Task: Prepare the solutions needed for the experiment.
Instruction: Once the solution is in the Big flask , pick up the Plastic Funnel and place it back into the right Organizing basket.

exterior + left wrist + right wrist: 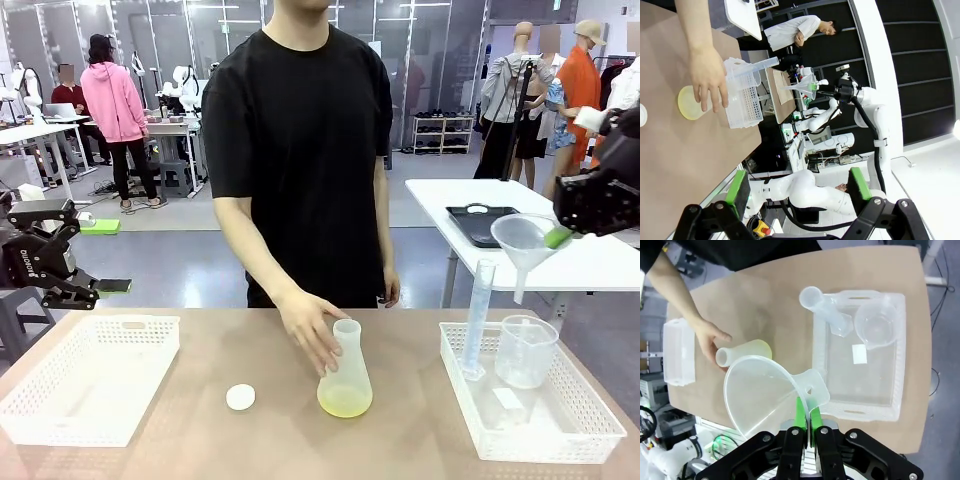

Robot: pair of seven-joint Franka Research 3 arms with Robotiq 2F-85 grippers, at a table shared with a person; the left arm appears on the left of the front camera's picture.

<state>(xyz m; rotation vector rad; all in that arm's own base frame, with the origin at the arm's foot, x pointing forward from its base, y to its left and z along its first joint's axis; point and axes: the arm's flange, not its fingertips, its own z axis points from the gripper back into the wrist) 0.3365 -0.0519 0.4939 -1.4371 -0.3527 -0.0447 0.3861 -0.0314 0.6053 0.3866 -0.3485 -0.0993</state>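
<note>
Where the table [400,445] comes closest to the robot, two white baskets sit at its ends: left basket [60,400], right basket [590,420]. The right basket carries a graduated cylinder [478,315], upright, with a clear beaker [525,350] just beside it.

Between the baskets, mid-table: the flask [345,372], upright and unstoppered, pale yellow liquid [345,402] low in its base. The stopper [240,397] lies on the table near it, toward the left basket, not touching.

The person's hand [312,330] rests against the flask's neck and shoulder from the far side.

Left claw [112,289] hangs off the table's left edge, jaws spread wide, nothing in them. Right claw [558,238] is up high at right, pinched tight on the rim tab of a clear funnel [527,240]. The spout points down above the right basket, well apart from the flask.

The person stands at the far edge, in a black shirt.
</note>
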